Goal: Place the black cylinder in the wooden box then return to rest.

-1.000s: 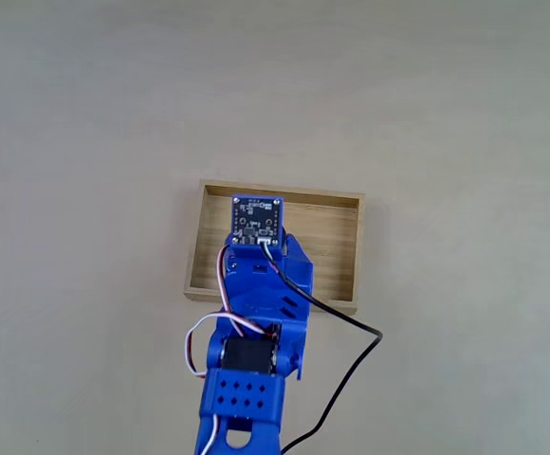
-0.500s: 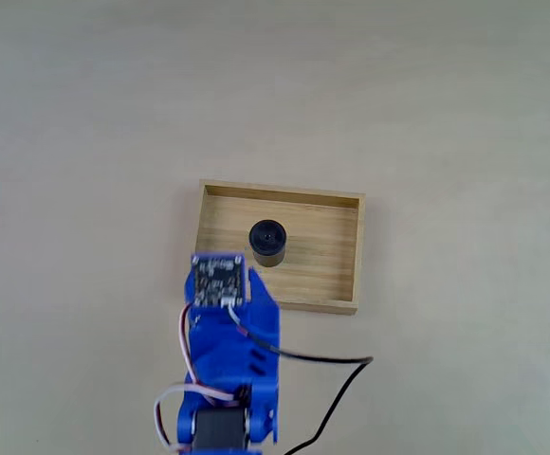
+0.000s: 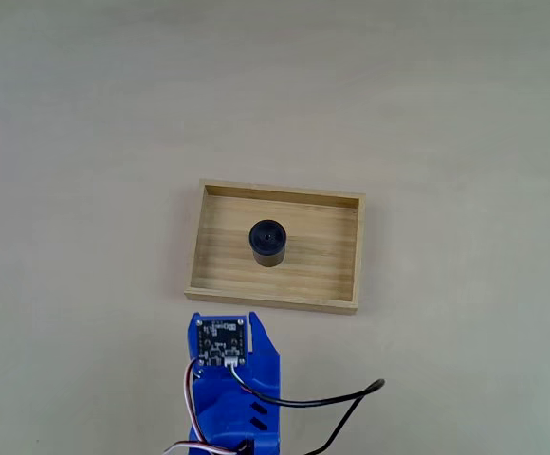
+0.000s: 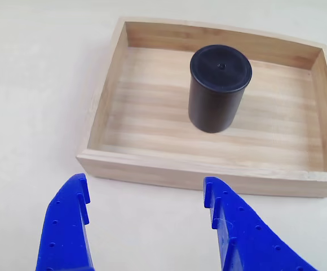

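Stood upright in the wooden box (image 4: 152, 121), the black cylinder (image 4: 217, 90) (gripper (image 4: 146, 206) spread, empty, outside the near wall); little risk beyond a trailing cable (image 3: 341, 403) snagging.

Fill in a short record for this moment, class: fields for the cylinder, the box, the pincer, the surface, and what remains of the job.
cylinder: the black cylinder stands upright on the box floor, apart from all four walls
box: the wooden box, shallow, light wood, holds the cylinder alone
pincer: the blue pincer is open, outside the box by its near wall, gripping nothing
surface: pale table
remaining: cylinder is placed; return to rest not visibly finished
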{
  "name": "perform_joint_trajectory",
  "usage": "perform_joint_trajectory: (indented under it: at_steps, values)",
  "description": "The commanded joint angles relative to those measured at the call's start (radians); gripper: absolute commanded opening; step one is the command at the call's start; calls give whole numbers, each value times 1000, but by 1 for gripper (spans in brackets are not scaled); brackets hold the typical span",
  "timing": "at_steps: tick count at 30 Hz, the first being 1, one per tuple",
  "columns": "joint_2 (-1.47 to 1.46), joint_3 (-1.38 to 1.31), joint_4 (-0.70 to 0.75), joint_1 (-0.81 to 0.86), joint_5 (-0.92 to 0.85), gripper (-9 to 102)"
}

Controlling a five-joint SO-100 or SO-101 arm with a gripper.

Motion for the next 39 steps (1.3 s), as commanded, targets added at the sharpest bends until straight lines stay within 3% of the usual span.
perform_joint_trajectory:
  at_steps: [1, 6, 17, 39]
  values:
    - [-140, 48, 17, 15, -6, 29]
    - [-219, 137, 31, 34, -8, 28]
    - [-256, 209, 43, 71, -38, 0]
    - [-423, 339, 296, 80, -57, -1]
